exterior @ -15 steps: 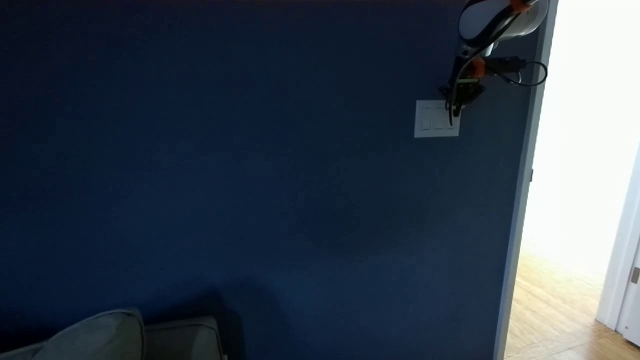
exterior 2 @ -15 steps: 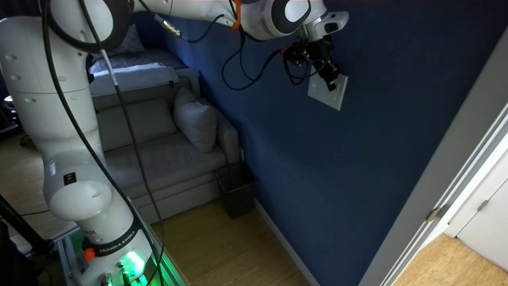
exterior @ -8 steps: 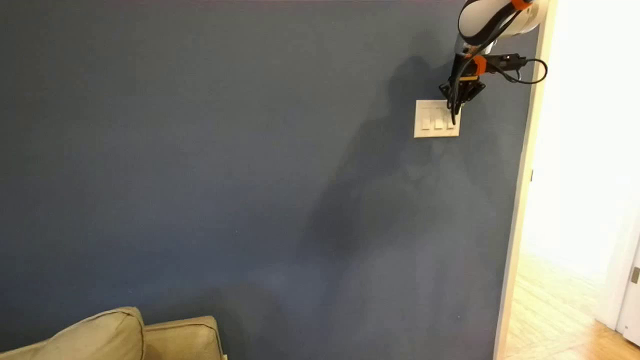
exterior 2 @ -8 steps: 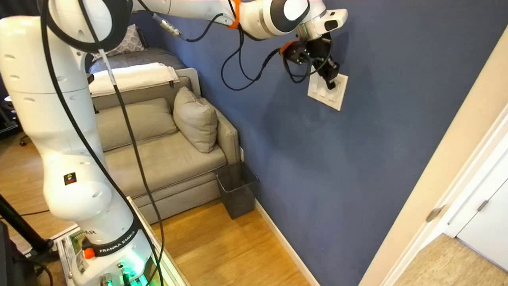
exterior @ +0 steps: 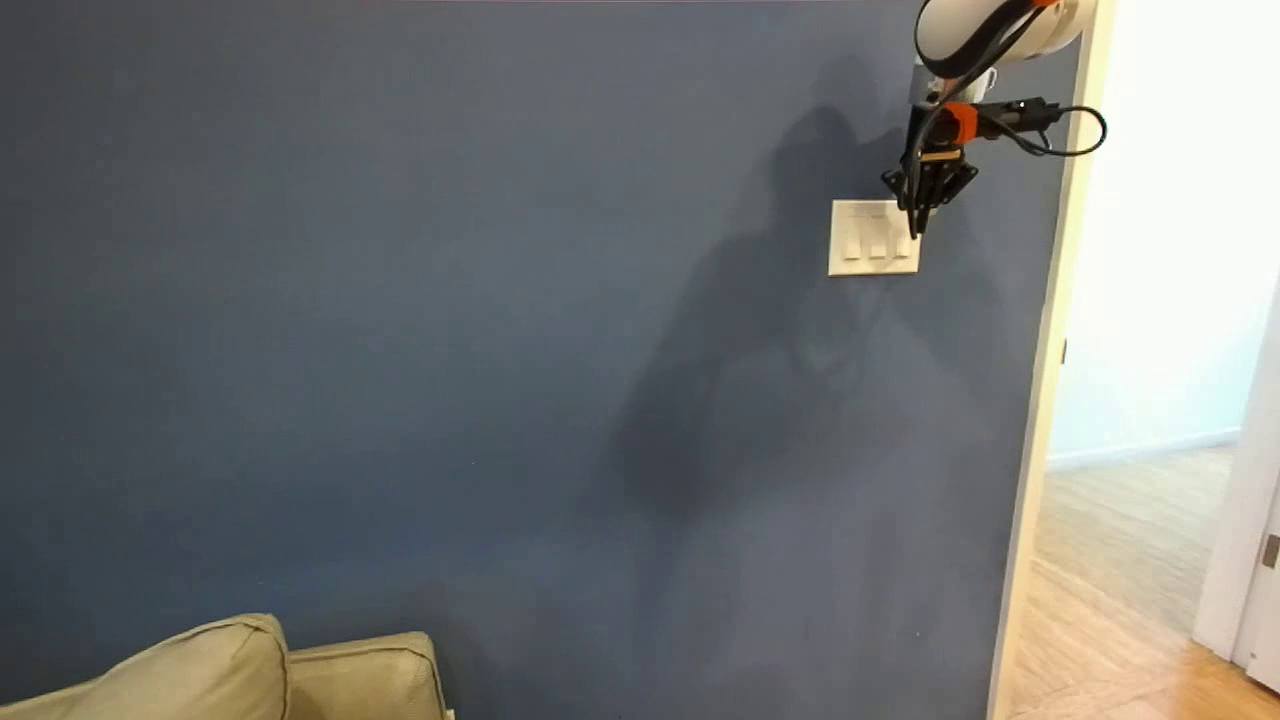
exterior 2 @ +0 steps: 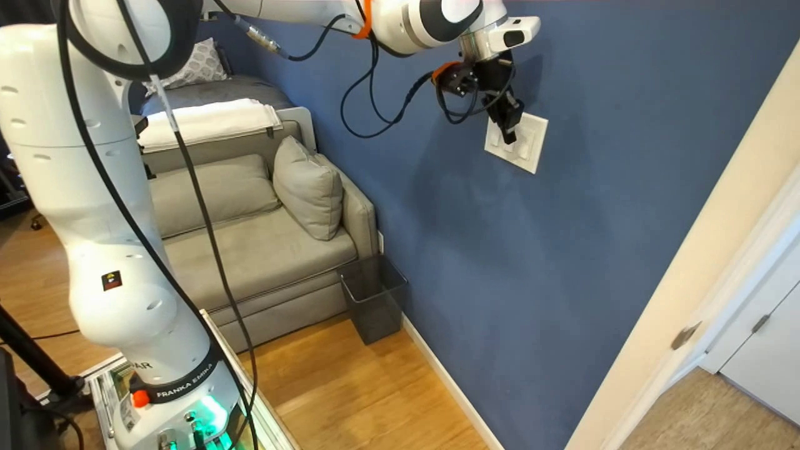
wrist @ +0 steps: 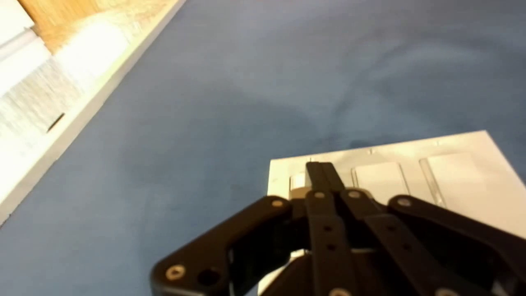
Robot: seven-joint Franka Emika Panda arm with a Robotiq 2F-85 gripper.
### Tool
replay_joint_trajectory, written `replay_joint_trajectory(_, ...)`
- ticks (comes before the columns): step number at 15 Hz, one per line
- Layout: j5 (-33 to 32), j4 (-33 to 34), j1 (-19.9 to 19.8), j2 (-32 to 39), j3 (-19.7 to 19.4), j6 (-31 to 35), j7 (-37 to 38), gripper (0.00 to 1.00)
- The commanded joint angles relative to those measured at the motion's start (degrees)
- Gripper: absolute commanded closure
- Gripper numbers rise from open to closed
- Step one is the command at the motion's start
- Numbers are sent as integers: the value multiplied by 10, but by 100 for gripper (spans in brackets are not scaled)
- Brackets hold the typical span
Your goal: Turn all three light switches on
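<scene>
The three white rocker switches sit side by side in a white wall plate (exterior: pixel 838 268), which shows in both exterior views (exterior 2: pixel 531 164). In an exterior view I see the left switch (exterior: pixel 852 240), the middle switch (exterior: pixel 877 240) and the lower part of the right switch (exterior: pixel 902 246). My gripper (exterior: pixel 917 232) is in front of the plate's upper right, by the doorway-side switch. Its fingers are shut together with nothing between them. In the wrist view the fingertips (wrist: pixel 324 165) partly cover the doorway-side switch (wrist: pixel 297 181); the middle switch (wrist: pixel 381 176) and far switch (wrist: pixel 460 176) show beside them.
A blue wall (exterior: pixel 500 350) surrounds the plate. A door frame (exterior: pixel 1040 400) stands to its right. A grey sofa (exterior 2: pixel 262 250) and a dark bin (exterior 2: pixel 375 306) stand below along the wall. Cables (exterior 2: pixel 356 125) hang from the arm.
The room has gone from dim to brightly lit. My gripper has since drawn back slightly from the plate, staying shut, and more of the doorway-side switch shows.
</scene>
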Motion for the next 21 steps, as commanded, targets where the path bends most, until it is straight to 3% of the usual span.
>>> replay_joint_trajectory(1, -3, 1, 12, -42, 14, -124, 19, 74)
replay_joint_trajectory(3, 18, -1, 17, -67, 28, -196, 9, 68)
replay_joint_trajectory(7, 49, -1, 28, -113, 56, -298, -27, 40)
replay_joint_trajectory(13, 103, 0, 39, -172, 84, -365, -49, 1)
replay_joint_trajectory(21, 135, -8, 43, -236, 102, -409, -53, 0)
